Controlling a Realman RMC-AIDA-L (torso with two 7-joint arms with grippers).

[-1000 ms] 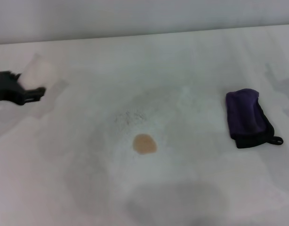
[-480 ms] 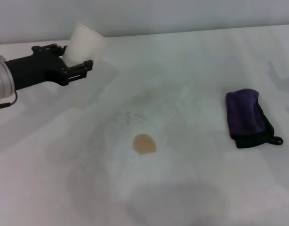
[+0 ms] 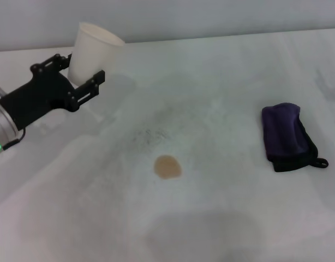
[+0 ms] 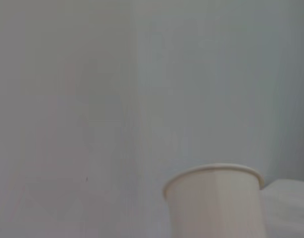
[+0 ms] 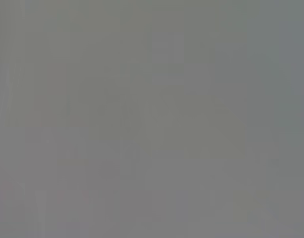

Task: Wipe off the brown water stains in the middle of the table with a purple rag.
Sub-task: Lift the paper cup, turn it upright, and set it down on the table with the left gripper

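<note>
Head view, read from the left: the left gripper (image 3: 80, 71) reaches in over the far left of the table (image 3: 222, 218), its black fingers (image 3: 90, 82) set on either side of a white paper cup (image 3: 91, 46) and closed against its lower wall. The cup is tilted, its mouth leaning up and toward the back wall. Its base is clear of the tabletop.

Near the middle of the table lies the brown water stain (image 3: 167, 166), a small roundish tan blot, well apart from the gripper and the cup. A patch of faint grey speckles (image 3: 151, 135) sits just behind it.

Farther right lies the purple rag (image 3: 287, 136), folded, with black edging along its near and right sides and a small black loop at its near right corner. It lies flat on the table, well apart from the stain and untouched.

Left wrist view shows the cup (image 4: 214, 203) close up, its rim against a plain pale wall. Right wrist view gives only a flat grey field; the right gripper appears nowhere.
</note>
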